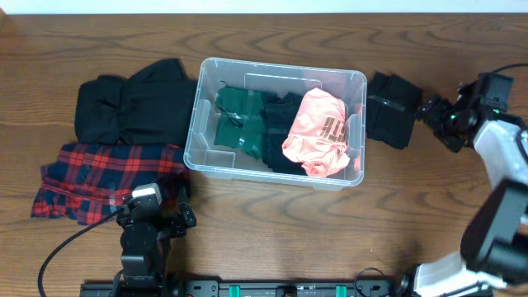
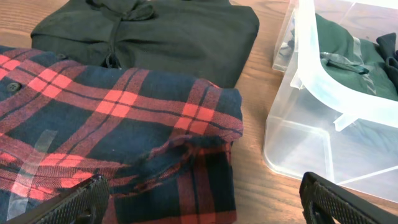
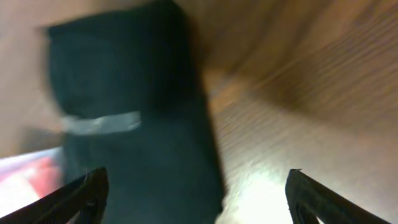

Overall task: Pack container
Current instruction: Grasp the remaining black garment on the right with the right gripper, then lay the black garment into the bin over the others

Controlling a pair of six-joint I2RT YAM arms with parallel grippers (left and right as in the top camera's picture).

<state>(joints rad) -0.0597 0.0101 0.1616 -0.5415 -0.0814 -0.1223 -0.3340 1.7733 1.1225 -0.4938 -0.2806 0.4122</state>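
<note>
Because the right end effector [image 3: 197,177] hangs spread over the folded black garment [image 3: 130,112], a shallow pinch could unfold it.

The picture is blurred. A black folded cloth bundle [image 3: 137,124] with a clear tape strip [image 3: 102,122] across it lies on the brown wooden bench [image 3: 311,93]. The right claw [image 3: 199,196] hangs above, black fingers [image 3: 84,196] spread wide, empty.
</note>
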